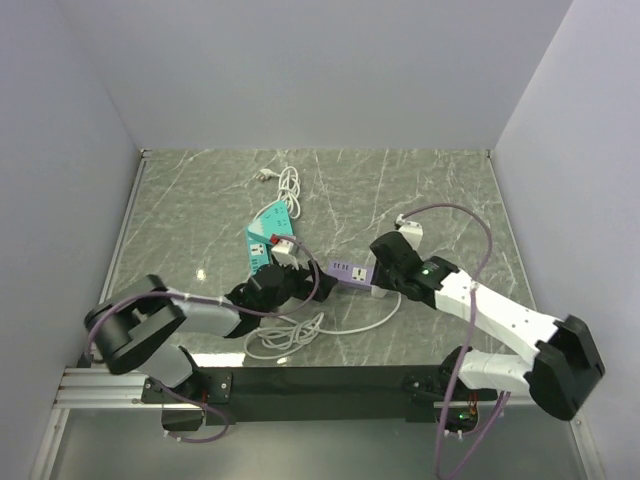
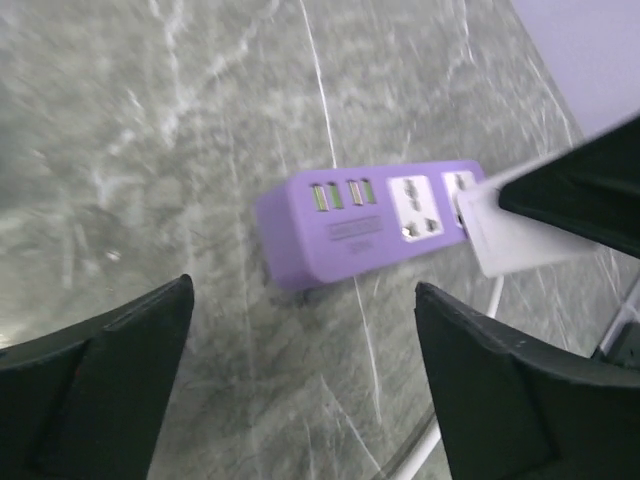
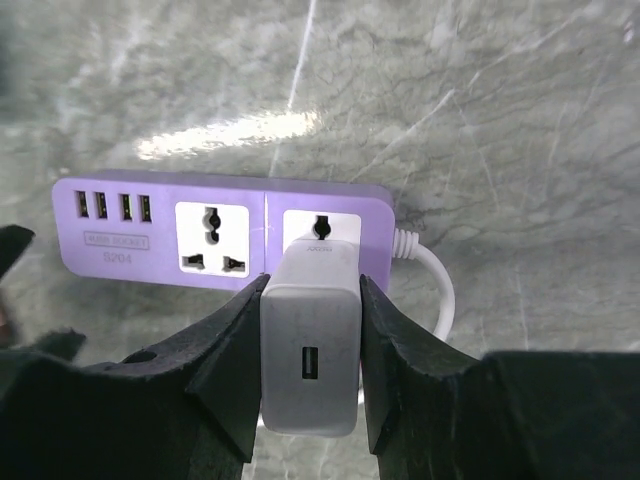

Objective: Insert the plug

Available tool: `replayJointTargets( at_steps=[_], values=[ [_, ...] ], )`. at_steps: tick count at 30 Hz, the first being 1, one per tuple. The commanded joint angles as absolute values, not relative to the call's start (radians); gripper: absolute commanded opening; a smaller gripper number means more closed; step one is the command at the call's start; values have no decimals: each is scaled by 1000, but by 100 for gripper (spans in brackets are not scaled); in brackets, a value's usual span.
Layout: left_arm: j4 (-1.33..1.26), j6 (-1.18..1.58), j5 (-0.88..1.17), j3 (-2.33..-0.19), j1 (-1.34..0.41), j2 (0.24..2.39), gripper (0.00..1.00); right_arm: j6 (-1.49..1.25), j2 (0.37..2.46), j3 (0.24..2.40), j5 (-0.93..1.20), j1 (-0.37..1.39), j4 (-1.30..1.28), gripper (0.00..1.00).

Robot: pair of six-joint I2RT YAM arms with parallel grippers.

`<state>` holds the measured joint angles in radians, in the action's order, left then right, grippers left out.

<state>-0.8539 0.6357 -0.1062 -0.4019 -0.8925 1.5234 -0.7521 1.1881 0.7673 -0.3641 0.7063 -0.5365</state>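
Observation:
The plug (image 3: 310,345) is a white block with rounded corners and a USB port on its back; no cable shows on it. My right gripper (image 3: 312,335) is shut on its two sides. Its front end sits against the right-hand socket of the purple power strip (image 3: 160,225); its prongs are hidden. In the top view the strip (image 1: 345,271) lies mid-table with the plug (image 1: 379,291) at its right end. The left wrist view shows the strip (image 2: 340,225) and the plug (image 2: 515,238). My left gripper (image 2: 300,310) is open and empty, just left of the strip.
A teal power strip (image 1: 266,230) with a small white cube adapter (image 1: 281,243) lies behind my left gripper (image 1: 275,285). A coiled white cable (image 1: 288,185) lies farther back. The purple strip's white cable (image 1: 290,335) loops near the front edge. Grey walls enclose the table.

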Motion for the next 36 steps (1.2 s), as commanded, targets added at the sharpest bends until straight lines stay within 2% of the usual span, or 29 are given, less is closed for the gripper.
replayJointTargets(
  at_steps=[1,4,7,12,16,21,23,36],
  values=[
    [-708,624,-221,-445,-896,1413,99,-701,1077,810,-423,703,-569,14],
    [-629,620,-256,-457,-894,1338,99,-674,1017,793,-425,703,-565,23],
    [-585,615,-275,-471,-894,1292,99,-650,990,766,-411,703,-540,24],
    [-523,621,-291,-479,-893,1250,99,-643,1032,747,-397,703,-496,17],
    [-499,620,-305,-476,-893,1229,99,-632,1121,768,-388,701,-476,7],
    [-495,609,-319,-476,-894,1227,99,-630,1183,808,-376,701,-483,6],
    [-503,604,-318,-494,-893,1259,99,-658,1216,824,-370,701,-491,0],
    [-650,555,-201,-528,-838,1411,100,-794,1334,873,-299,676,-526,0]
  ],
)
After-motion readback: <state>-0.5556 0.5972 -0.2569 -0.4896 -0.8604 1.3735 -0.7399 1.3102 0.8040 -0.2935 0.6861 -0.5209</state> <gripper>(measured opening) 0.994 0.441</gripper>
